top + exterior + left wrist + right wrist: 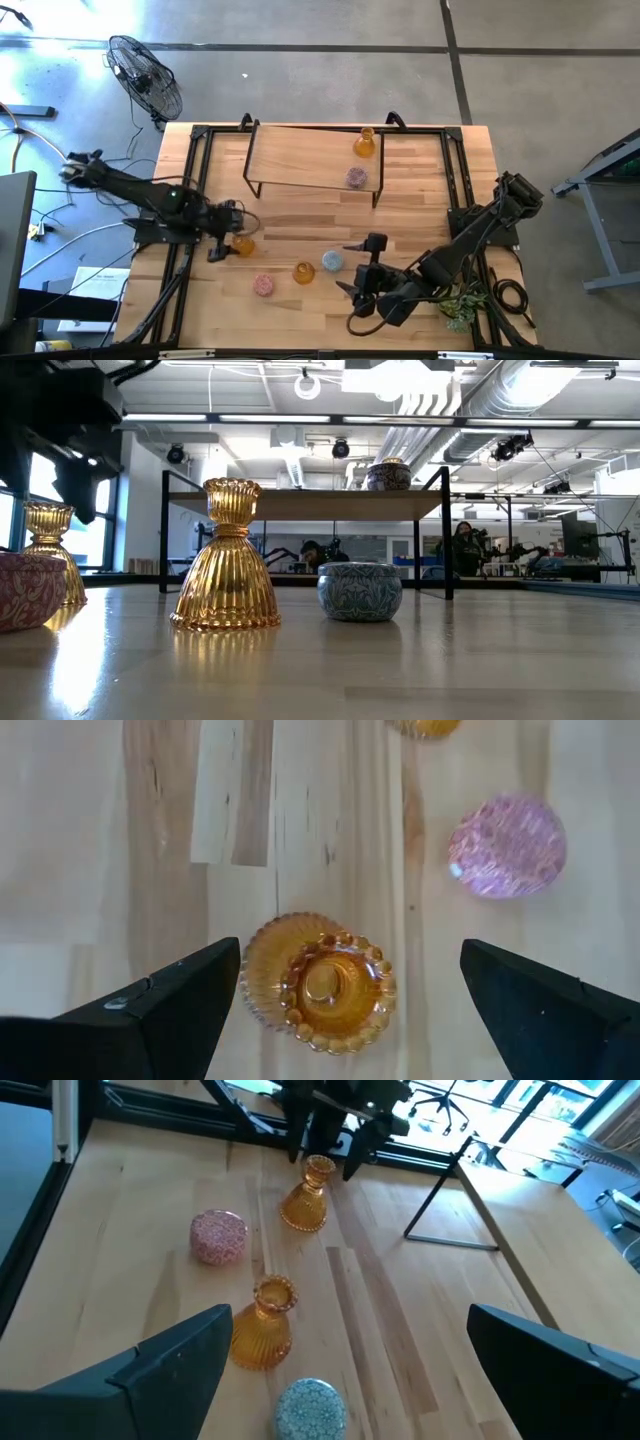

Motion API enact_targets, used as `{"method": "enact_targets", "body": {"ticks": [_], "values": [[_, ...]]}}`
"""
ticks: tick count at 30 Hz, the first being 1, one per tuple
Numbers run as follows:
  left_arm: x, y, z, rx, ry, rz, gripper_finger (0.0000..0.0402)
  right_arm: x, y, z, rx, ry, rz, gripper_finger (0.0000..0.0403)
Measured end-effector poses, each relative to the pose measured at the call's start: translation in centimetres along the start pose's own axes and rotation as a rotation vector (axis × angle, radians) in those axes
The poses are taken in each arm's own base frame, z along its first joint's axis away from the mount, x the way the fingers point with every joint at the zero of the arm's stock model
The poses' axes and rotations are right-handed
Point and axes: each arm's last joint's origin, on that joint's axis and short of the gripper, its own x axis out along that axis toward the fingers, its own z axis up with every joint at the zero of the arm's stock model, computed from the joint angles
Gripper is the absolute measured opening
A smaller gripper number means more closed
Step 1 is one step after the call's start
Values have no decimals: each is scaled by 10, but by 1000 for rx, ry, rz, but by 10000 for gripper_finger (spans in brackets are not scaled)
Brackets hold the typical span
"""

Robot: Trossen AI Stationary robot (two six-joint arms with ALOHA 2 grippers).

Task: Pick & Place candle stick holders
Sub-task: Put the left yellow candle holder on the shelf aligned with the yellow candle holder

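Observation:
An amber flask-shaped holder [243, 245] stands on the table at the left. My left gripper [226, 244] hangs over it, open, one finger on each side of its neck [320, 982] without touching. A pink holder [263, 285], a second amber holder [303, 272] and a light blue holder [332, 262] stand near the front middle. My right gripper [358, 277] is open and empty just right of the light blue holder [310, 1408]. A third amber holder [365, 142] and a mauve holder [356, 178] stand on the wooden shelf [300, 155].
The low black-framed shelf stands at the far middle of the table. A small green plant [462, 300] lies at the front right by my right arm. Black frame rails [190, 180] run along the table's left and right sides. A fan [145, 75] stands on the floor.

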Motion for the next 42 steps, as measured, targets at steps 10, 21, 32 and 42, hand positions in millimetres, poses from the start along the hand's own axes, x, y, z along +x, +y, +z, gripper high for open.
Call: {"method": "enact_targets", "body": {"ticks": [10,21,32,42], "values": [[2,-22,13,79,148,138,374,0,0,0,-1,2,5,398],[4,-21,10,48,182,155,374,1,-1,0,-9,1,-2,398],[5,-25,18,37,99,117,374,6,-6,1,4,9,-18,398],[6,-25,19,37,90,127,374,6,-5,1,26,21,15,398]]}}
